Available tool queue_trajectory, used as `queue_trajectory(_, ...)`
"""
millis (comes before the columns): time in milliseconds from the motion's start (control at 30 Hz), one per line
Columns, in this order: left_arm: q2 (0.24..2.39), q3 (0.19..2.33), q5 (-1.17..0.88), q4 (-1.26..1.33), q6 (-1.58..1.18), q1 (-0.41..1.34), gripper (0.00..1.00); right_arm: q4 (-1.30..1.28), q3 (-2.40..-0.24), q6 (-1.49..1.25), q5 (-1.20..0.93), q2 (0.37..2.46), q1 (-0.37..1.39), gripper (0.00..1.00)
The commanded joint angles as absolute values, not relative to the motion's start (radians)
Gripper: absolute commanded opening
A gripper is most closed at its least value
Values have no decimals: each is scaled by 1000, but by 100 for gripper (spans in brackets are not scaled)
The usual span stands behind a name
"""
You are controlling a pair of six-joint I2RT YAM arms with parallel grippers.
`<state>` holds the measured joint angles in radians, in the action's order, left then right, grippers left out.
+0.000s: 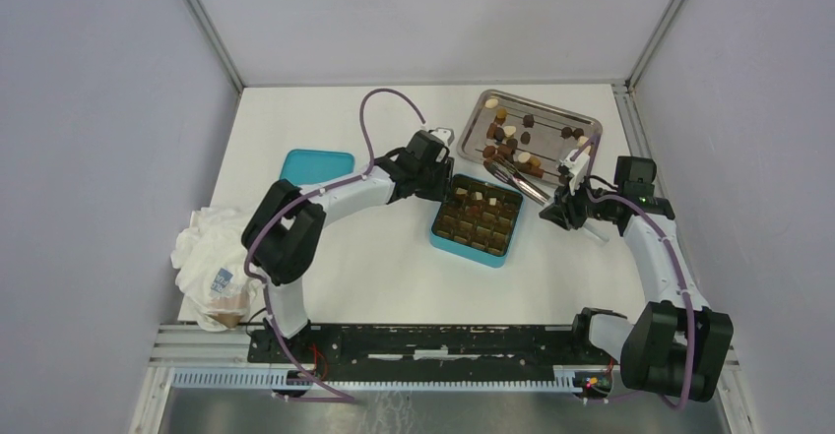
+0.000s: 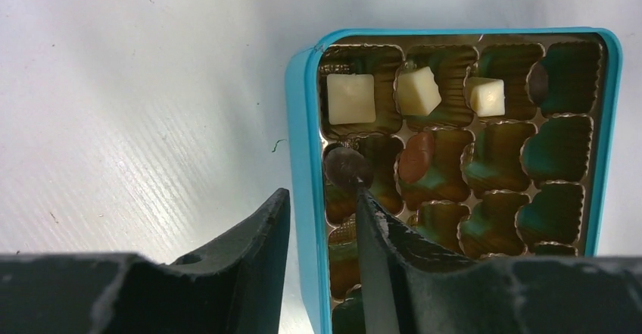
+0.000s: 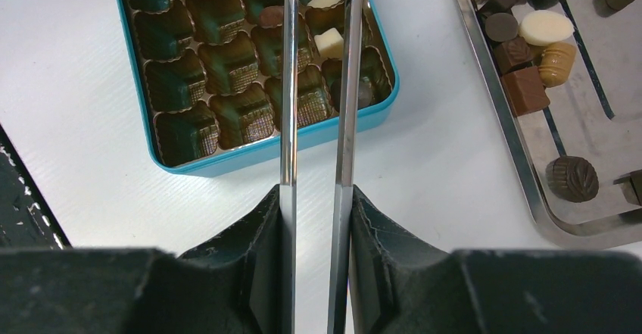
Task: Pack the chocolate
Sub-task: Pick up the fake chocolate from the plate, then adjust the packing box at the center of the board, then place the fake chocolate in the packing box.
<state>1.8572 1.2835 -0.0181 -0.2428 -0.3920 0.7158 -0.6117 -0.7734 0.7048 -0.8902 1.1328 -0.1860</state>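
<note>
Left jaws sit half-open astride the teal box (image 2: 306,198) wall, right jaws clamp tweezers (image 3: 288,84); pinching may jolt chocolate (image 2: 350,98) loose.

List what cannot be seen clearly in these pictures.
Right wrist view: tips of the tweezers, cut off by the top edge.
Left wrist view: near cells of the teal box, hidden behind the left hand.
Top view: chocolates in the box, too small to count.

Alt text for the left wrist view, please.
The left gripper straddles one wall of the open teal box, one dark finger outside over the white table, the other inside over the brown insert. Three cream-white square chocolates sit in the top row; a dark round chocolate lies at the inner finger's tip, a brown one beside it.
</note>
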Motion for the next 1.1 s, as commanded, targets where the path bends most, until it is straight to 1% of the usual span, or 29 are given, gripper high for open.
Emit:
queue_trajectory(0, 1893, 1340, -36, -253, -375, 725, 42, -598, -779, 721, -933, 1118, -190, 0)
queue_trajectory(67, 1910, 1348, -33, -262, -372, 729, 41, -598, -779, 721, -931, 1118, -190, 0)
queue_trajectory(167, 1935, 1363, -30, -271, -365, 734, 35, -599, -779, 721, -931, 1120, -190, 0)
queue_trajectory(200, 1946, 1368, -29, -273, -364, 735, 31, -600, -779, 721, -931, 1120, -190, 0)
queue_trajectory(300, 1957, 1383, -7, -279, -359, 743, 15, -601, -780, 723, -930, 1121, -190, 0)
queue_trajectory(367, 1950, 1387, 40, -278, -353, 752, 5, -603, -779, 724, -931, 1121, -190, 0)
queue_trajectory(400, 1940, 1385, 62, -278, -350, 758, 2, -602, -781, 724, -931, 1121, -189, 0)
queue_trajectory(533, 1853, 1329, 204, -214, -307, 796, 2, -613, -784, 731, -947, 1121, -190, 0)
queue_trajectory(800, 1571, 1034, 490, 88, -184, 891, 2, -653, -803, 767, -1017, 1101, -190, 0)
queue_trajectory(967, 1435, 892, 621, 220, -117, 947, 2, -689, -826, 797, -1053, 1076, -189, 0)
queue_trajectory(1067, 1401, 854, 648, 227, -110, 959, 2, -705, -841, 809, -1076, 1050, -190, 0)
